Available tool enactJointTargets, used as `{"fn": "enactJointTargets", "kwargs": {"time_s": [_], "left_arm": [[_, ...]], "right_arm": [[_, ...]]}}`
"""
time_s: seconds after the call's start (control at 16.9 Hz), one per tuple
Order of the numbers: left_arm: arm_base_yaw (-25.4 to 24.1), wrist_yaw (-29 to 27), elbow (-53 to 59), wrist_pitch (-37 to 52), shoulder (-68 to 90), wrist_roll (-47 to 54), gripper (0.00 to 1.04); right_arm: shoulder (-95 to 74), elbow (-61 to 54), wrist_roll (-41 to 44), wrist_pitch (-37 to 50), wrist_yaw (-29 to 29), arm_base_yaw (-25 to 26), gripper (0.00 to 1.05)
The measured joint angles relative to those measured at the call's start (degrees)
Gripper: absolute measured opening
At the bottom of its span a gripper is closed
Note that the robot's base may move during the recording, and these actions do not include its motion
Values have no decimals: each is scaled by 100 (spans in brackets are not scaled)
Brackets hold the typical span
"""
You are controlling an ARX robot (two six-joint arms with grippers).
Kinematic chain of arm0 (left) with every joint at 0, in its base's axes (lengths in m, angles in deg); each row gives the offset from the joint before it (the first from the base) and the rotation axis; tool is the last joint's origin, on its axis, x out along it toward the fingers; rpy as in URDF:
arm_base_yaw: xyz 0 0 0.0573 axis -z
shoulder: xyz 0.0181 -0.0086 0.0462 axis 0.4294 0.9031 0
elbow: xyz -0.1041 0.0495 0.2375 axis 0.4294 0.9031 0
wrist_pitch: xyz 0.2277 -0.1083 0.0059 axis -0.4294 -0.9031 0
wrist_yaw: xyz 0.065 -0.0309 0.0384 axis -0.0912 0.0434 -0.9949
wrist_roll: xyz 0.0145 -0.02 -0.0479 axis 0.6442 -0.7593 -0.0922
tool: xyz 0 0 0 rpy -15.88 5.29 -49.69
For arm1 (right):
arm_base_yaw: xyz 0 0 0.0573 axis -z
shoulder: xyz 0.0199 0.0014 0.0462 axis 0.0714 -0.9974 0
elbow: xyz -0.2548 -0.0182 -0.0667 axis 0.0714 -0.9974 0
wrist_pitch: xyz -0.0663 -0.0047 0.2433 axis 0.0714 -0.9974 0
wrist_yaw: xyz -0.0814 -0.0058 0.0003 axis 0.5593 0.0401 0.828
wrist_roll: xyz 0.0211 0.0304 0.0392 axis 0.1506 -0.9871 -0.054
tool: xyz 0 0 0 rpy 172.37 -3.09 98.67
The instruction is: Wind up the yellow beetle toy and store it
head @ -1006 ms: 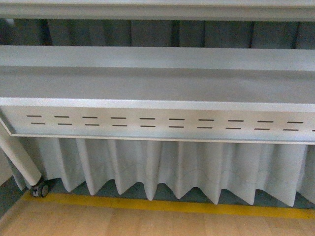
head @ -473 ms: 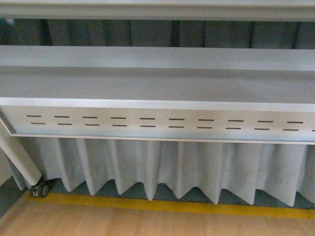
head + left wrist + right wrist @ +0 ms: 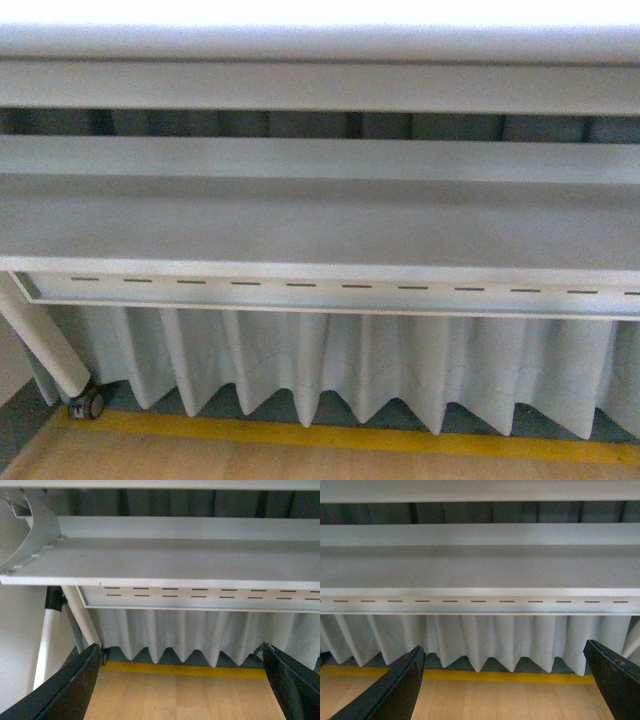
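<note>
Hiding the space beyond, curtain (image 3: pixel 330 365) hangs behind table (image 3: pixel 320 225).

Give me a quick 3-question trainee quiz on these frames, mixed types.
1. True or false: the yellow beetle toy shows in one of the three views.
2. The floor stripe below the pleated curtain is: A red, B yellow, C blue.
3. Fill in: the left gripper and the right gripper both have their jaws ___.
Key: 1 false; 2 B; 3 open.
</note>
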Motion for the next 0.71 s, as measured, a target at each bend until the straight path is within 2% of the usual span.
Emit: {"fn": "enactJointTargets", "kwargs": {"time_s": [0.71], "left_arm": [[0,-2,0,2,0,-13,98]], "right_arm": [[0,0,-7,7,4,0,98]]}}
